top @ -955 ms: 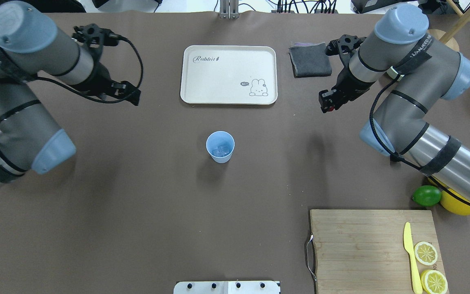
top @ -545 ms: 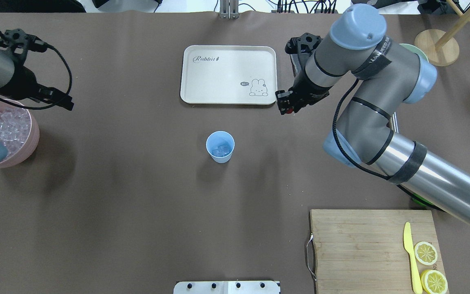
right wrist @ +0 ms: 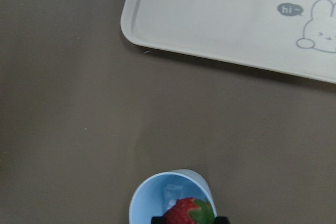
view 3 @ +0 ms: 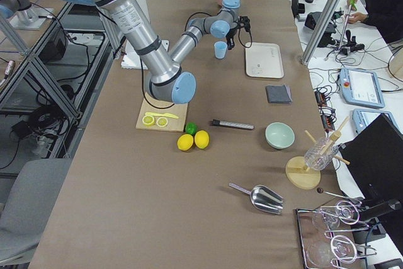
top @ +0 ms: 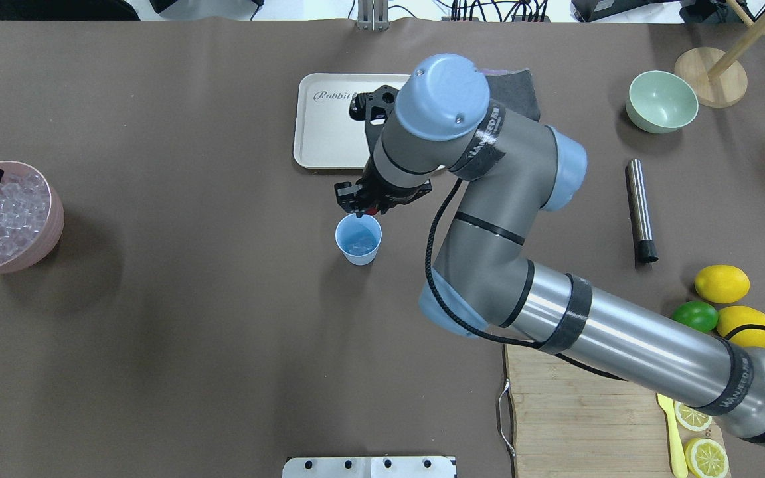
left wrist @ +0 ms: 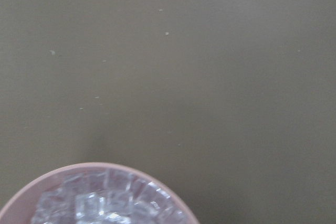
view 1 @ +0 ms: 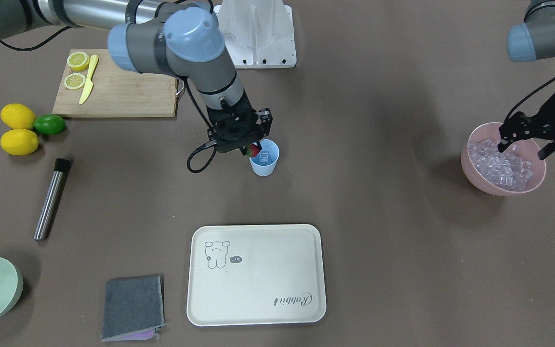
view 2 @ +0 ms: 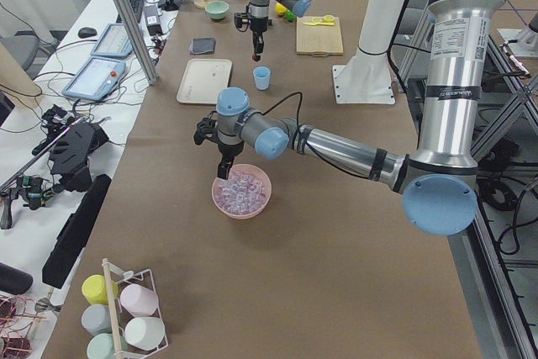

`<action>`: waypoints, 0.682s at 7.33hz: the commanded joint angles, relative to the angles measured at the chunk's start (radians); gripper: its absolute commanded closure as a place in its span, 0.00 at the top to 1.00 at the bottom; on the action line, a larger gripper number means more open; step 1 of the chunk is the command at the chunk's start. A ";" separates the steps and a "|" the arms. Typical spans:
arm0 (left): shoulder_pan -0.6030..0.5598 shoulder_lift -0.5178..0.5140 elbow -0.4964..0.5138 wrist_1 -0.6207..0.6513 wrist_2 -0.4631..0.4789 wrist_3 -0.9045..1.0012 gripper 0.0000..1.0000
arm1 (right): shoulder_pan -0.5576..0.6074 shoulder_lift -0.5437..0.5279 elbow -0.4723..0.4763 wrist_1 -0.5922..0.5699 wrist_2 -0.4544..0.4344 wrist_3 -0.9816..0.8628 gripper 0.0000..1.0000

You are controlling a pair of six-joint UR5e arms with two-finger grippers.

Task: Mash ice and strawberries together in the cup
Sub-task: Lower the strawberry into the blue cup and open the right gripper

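The light-blue cup (top: 358,240) stands mid-table with a few ice cubes (right wrist: 170,196) inside; it also shows in the front view (view 1: 264,164). My right gripper (view 1: 254,150) is shut on the red strawberry (right wrist: 188,212) and holds it just above the cup's rim (right wrist: 157,184), on the side toward the tray. My left gripper (view 1: 522,148) is open, its fingertips (view 1: 502,140) just above the ice (view 1: 499,166) heaped in the pink bowl (view 1: 501,187) at the table's left end. In the overhead view only its tip shows, at the left edge by the bowl (top: 54,226).
A cream tray (view 1: 258,274) lies beyond the cup. A steel muddler (top: 640,211), a pale green bowl (top: 661,101), lemons (top: 721,283) and a lime (top: 694,316) lie on my right. A cutting board (view 1: 118,91) holds lemon slices and a yellow knife. A grey cloth (view 1: 133,306) lies near the tray.
My right arm has swept left from beside the tray to over the cup, carrying the strawberry. My left arm has swung left to above the pink ice bowl.
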 commanded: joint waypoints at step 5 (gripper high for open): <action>-0.076 0.099 -0.062 0.001 -0.041 0.026 0.98 | -0.055 0.028 -0.069 -0.033 -0.082 0.006 0.21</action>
